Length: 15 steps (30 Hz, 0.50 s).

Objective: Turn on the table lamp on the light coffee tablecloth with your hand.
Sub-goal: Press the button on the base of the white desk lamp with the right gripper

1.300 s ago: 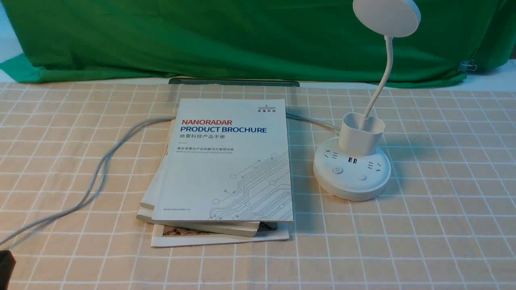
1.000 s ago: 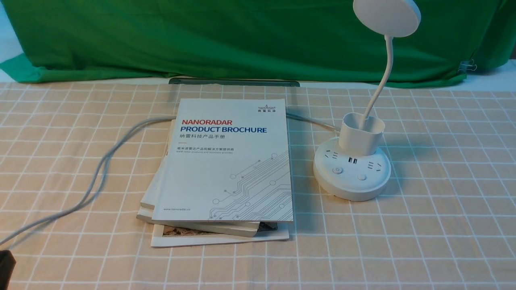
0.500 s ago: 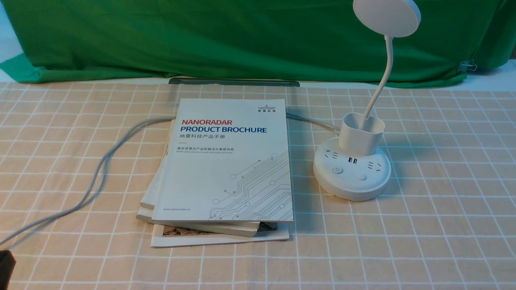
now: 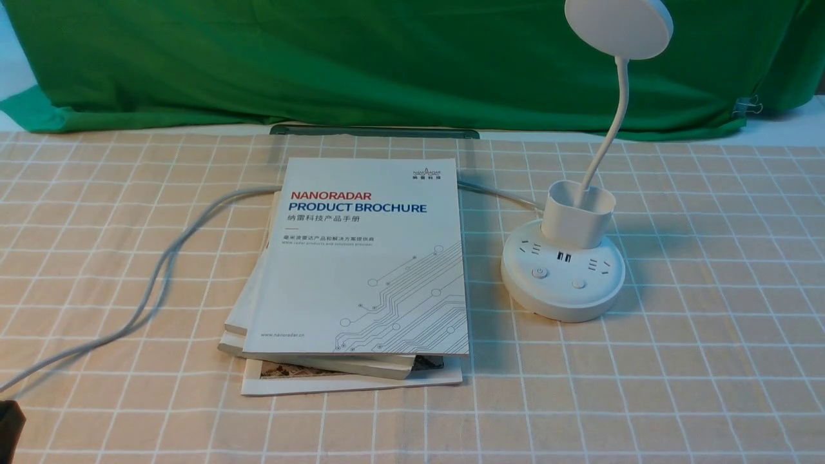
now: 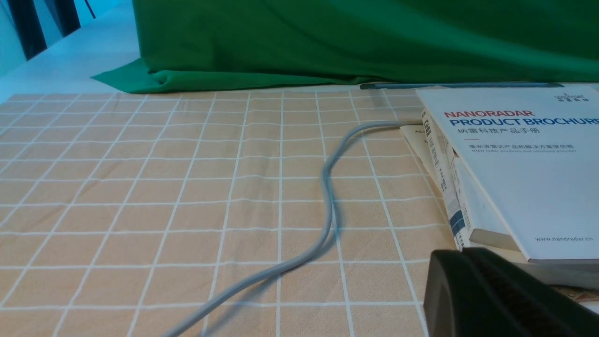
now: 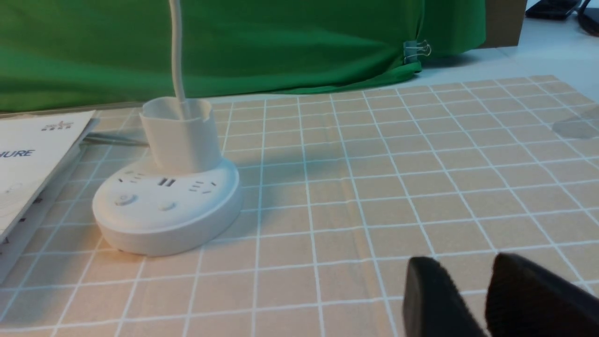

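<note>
My right claw sits low, narrowly parted and empty. My left claw is shut. One table lamp stands on the light coffee tablecloth covering the counter, at 3 o'clock from a stack of at least three books. Its two buttons face me, probably for easy pressing. One cable runs off toward 9 o'clock.

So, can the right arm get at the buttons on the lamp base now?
Probably yes: from the right gripper only bare tablecloth lies up to the table lamp base, its two buttons face up uncovered, and the books sit on its other side.
</note>
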### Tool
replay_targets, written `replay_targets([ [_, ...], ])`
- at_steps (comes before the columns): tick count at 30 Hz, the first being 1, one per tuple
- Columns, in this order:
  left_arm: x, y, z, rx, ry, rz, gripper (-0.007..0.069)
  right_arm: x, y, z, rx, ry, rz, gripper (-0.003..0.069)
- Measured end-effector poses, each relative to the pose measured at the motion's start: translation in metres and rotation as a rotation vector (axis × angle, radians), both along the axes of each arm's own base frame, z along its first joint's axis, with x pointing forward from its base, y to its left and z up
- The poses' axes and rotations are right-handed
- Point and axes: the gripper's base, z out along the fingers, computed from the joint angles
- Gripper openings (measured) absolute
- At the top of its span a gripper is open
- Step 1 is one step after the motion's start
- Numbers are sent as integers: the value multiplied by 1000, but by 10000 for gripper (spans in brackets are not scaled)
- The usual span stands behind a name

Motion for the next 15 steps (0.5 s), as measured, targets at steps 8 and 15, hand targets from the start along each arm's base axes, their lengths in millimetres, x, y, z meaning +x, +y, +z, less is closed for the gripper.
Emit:
replay_targets([
  [8,0,0,0,0,0,0,21,0,2,0,623,8,-63,241],
  [15,0,0,0,0,0,0,21,0,4,0,1099,24,-115,241],
])
